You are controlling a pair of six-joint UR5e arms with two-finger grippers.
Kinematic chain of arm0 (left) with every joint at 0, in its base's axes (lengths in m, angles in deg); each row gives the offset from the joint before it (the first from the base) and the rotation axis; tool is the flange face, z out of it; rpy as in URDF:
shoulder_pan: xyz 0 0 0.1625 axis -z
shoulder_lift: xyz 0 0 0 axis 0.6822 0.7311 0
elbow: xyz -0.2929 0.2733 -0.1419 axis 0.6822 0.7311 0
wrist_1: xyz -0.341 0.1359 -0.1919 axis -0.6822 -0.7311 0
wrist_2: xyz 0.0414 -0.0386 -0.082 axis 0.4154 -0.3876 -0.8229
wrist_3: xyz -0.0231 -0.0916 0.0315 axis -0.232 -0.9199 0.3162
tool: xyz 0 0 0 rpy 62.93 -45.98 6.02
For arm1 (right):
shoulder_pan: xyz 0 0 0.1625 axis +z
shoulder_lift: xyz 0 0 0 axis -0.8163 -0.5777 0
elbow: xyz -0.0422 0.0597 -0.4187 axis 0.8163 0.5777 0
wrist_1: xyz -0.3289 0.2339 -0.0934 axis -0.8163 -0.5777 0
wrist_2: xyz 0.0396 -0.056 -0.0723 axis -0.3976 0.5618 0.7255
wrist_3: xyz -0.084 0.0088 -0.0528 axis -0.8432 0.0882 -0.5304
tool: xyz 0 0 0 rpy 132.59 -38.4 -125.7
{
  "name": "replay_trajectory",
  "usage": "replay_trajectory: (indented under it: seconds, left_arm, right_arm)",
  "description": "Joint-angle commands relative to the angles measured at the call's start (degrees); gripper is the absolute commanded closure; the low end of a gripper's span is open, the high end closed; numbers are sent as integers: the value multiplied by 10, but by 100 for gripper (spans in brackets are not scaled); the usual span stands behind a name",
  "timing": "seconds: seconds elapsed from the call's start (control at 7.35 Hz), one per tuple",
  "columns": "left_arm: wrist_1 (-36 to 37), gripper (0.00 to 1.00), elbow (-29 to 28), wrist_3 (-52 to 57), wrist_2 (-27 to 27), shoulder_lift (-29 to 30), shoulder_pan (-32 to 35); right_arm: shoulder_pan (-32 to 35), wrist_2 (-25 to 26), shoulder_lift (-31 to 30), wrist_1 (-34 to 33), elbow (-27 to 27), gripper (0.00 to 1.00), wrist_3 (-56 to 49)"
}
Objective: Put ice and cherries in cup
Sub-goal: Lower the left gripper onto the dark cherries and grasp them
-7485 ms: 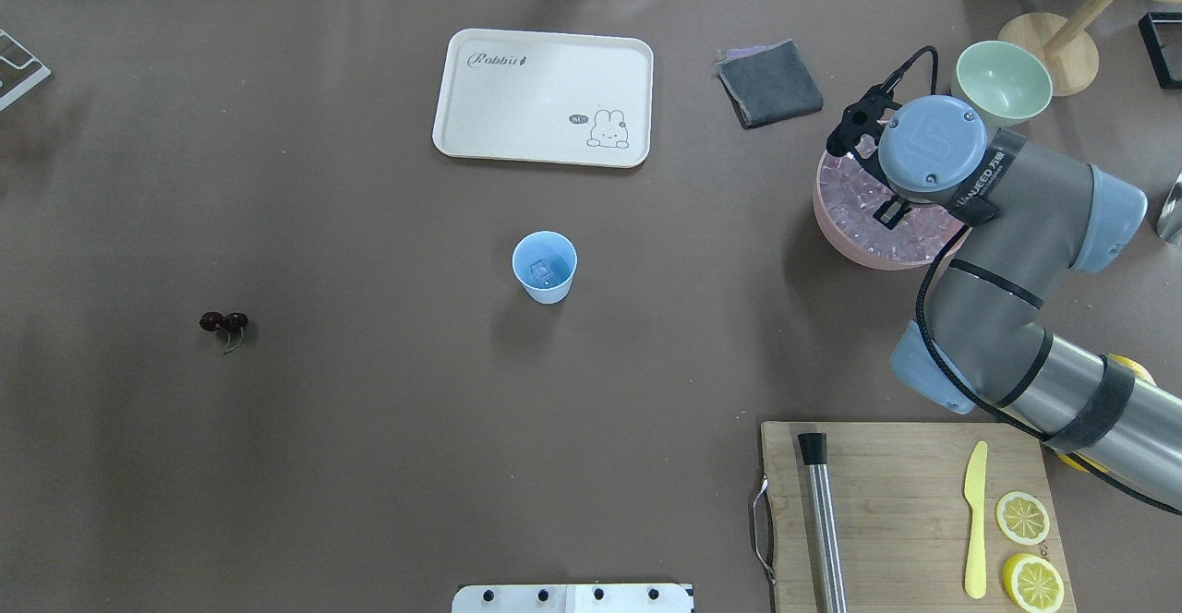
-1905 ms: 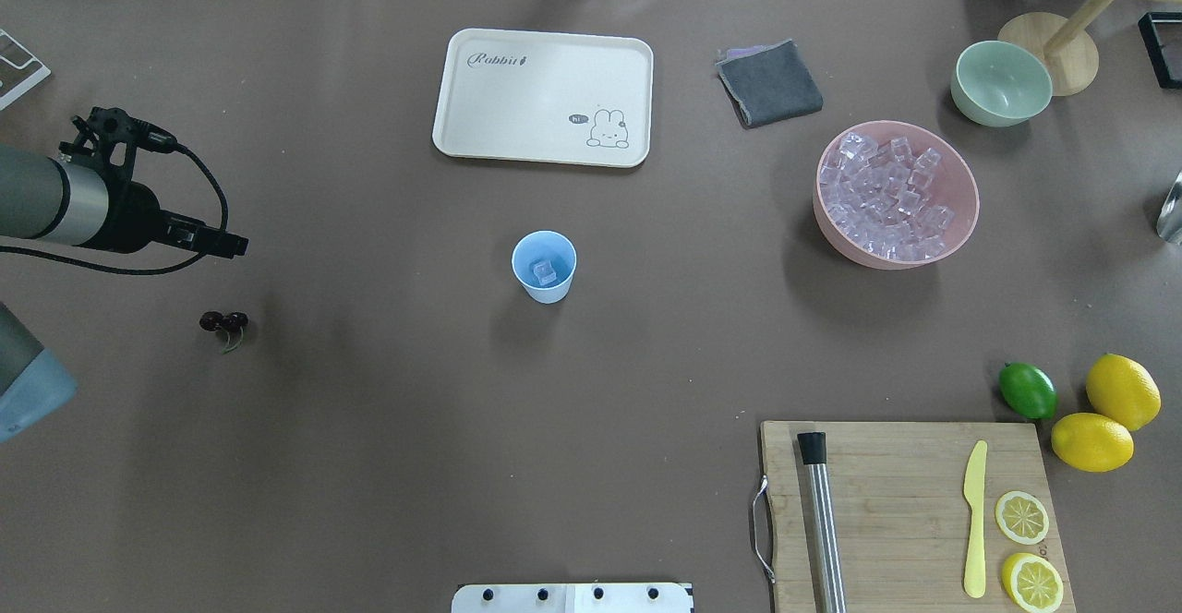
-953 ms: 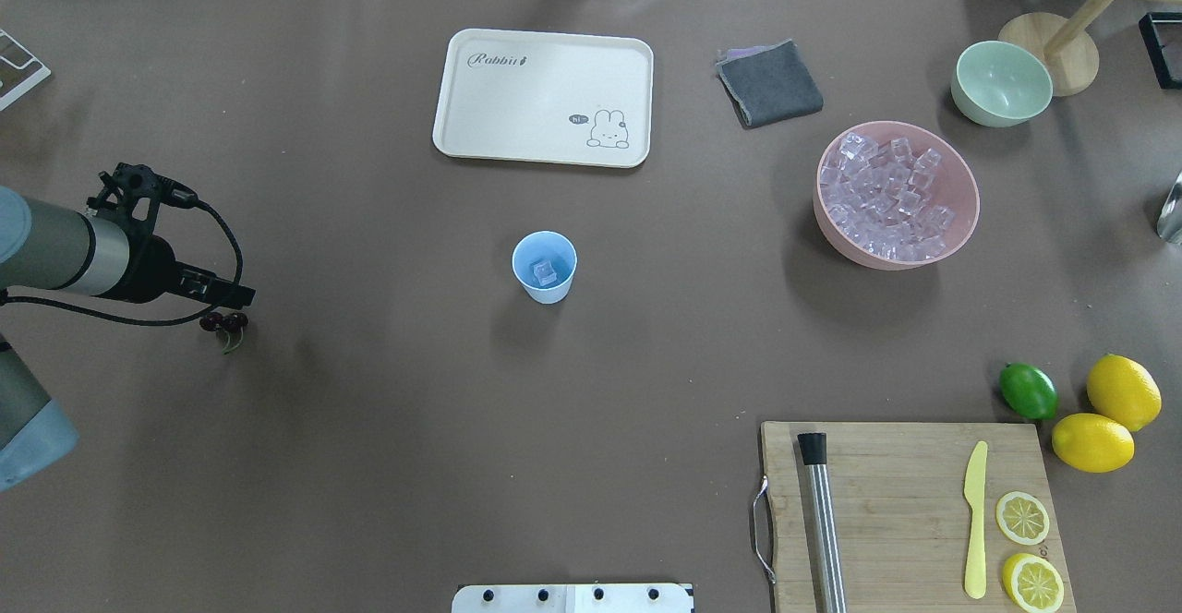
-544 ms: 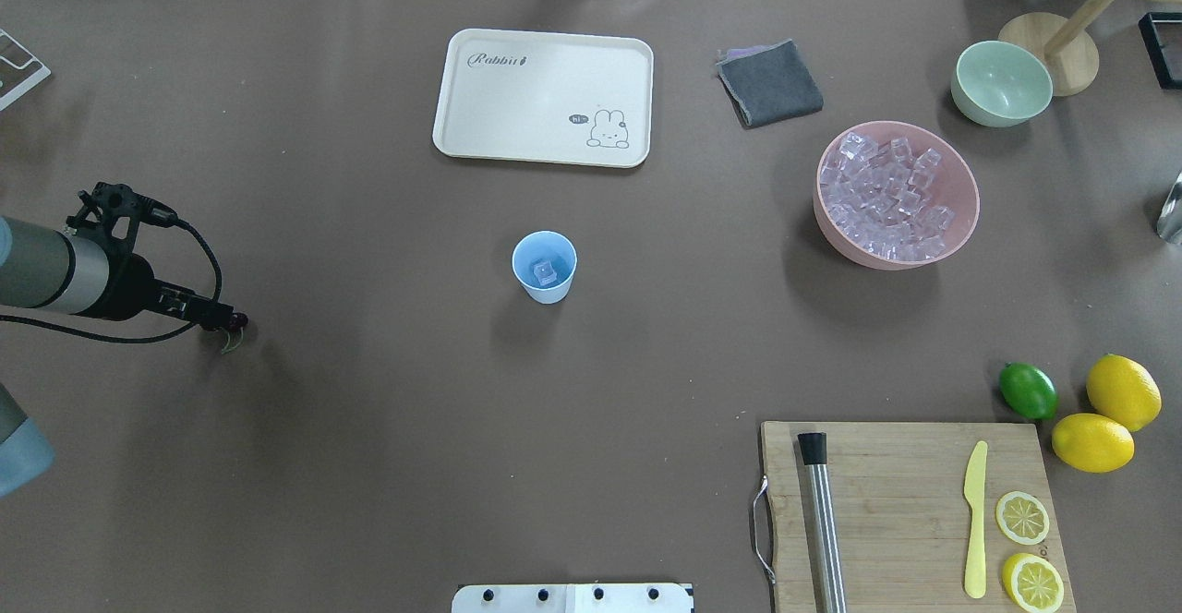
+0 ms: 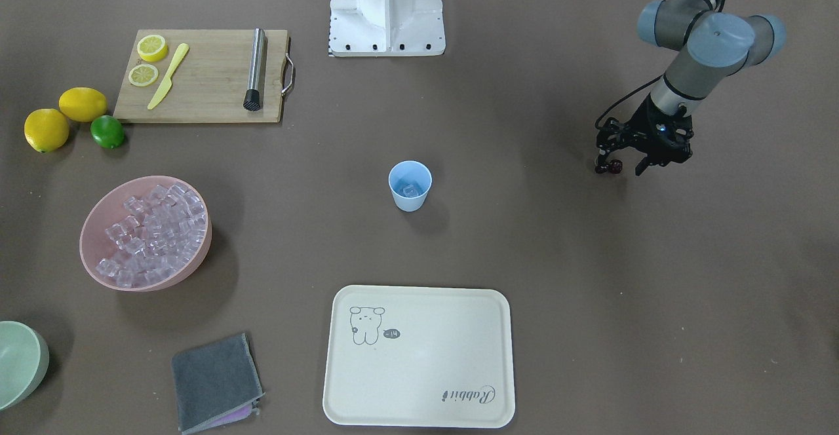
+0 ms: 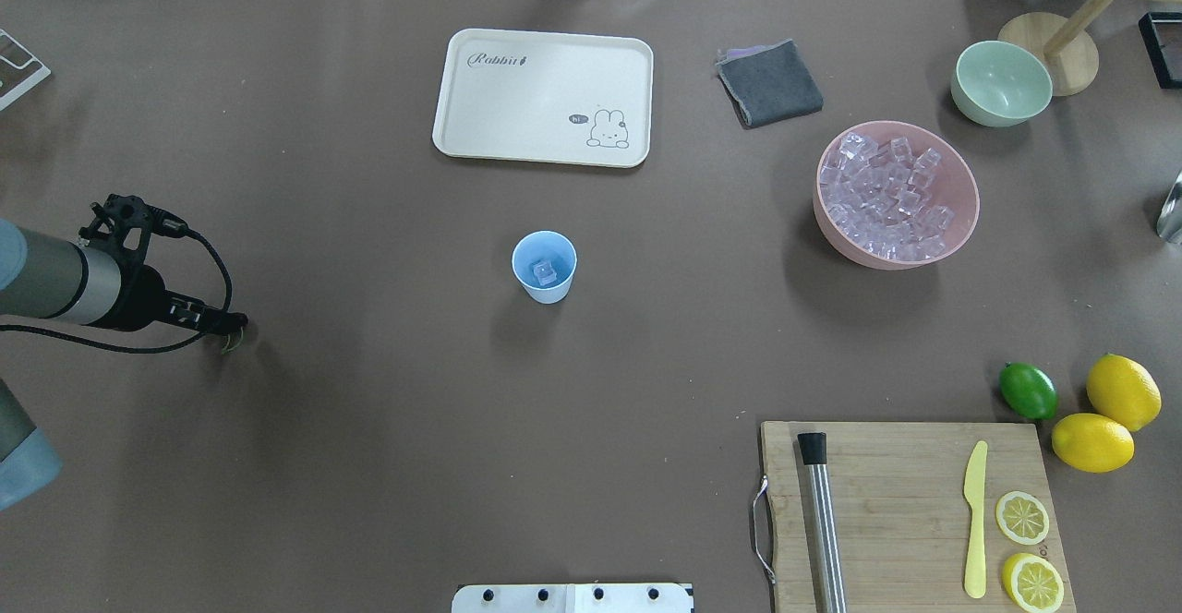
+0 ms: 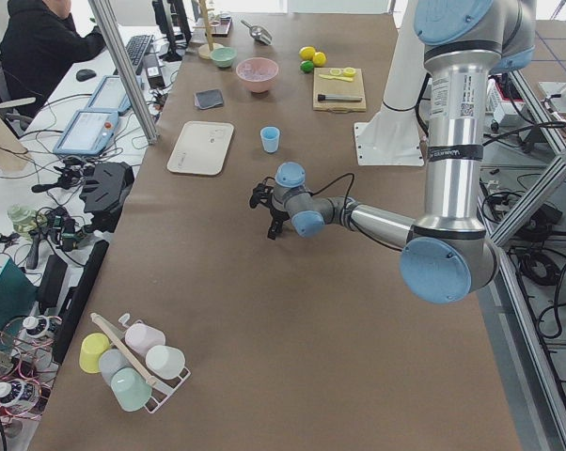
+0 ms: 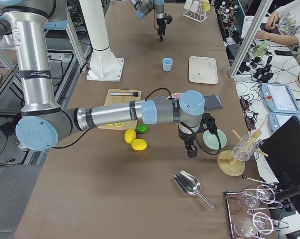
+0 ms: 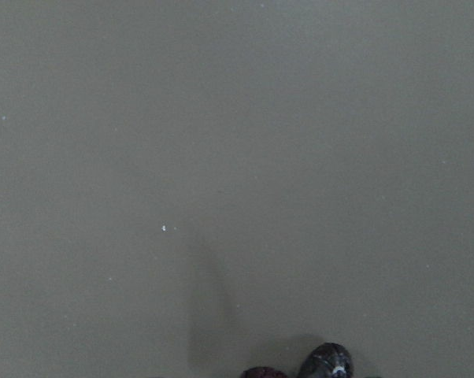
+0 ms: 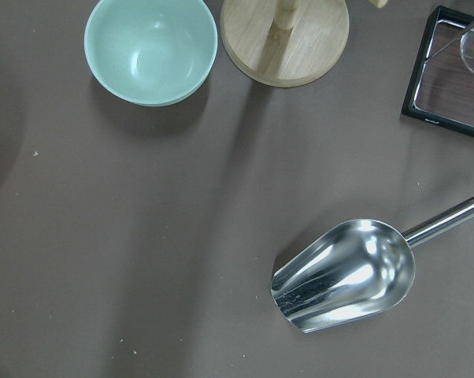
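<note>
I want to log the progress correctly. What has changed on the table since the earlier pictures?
The right gripper left the pink bowl and withdrew to the table's end. The left gripper came in and descended onto the cherries; whether it gripped them I cannot tell. The cup with its ice and the cherries stayed put.

Each arm is built of silvery-grey metal tubes joined by rounded joints with pale blue-grey caps. The left arm (image 7: 457,188) carries a printed label and dark bands on its upright tube. The right arm (image 8: 110,117) has black rings round its forearm. A thin black cable (image 6: 227,276) loops loose beside the left wrist, which ends in a matt black bracket and the black left gripper (image 6: 231,321). The base (image 6: 572,599) is white, its foot plate edged with 4 black screws.
</note>
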Motion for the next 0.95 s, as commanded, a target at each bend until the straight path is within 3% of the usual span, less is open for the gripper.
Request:
replay_trajectory:
  seconds: [0.0,0.14,0.27,0.41,0.82]
  left_arm:
    - [1,62,-1,-12,0,9,-6]
    - [2,75,-2,-12,1,10,-8]
    - [3,81,-2,-12,0,10,-9]
    - [3,96,-1,-13,0,11,-9]
    - [8,100,32,-28,-7,11,-7]
  right_arm:
    - [-1,3,-9,0,-2,1,0]
    - [-1,3,-8,0,-2,1,0]
    - [-1,3,-9,0,-3,1,0]
    - [-1,3,-10,1,-4,1,0]
    - [-1,2,-23,1,-12,1,0]
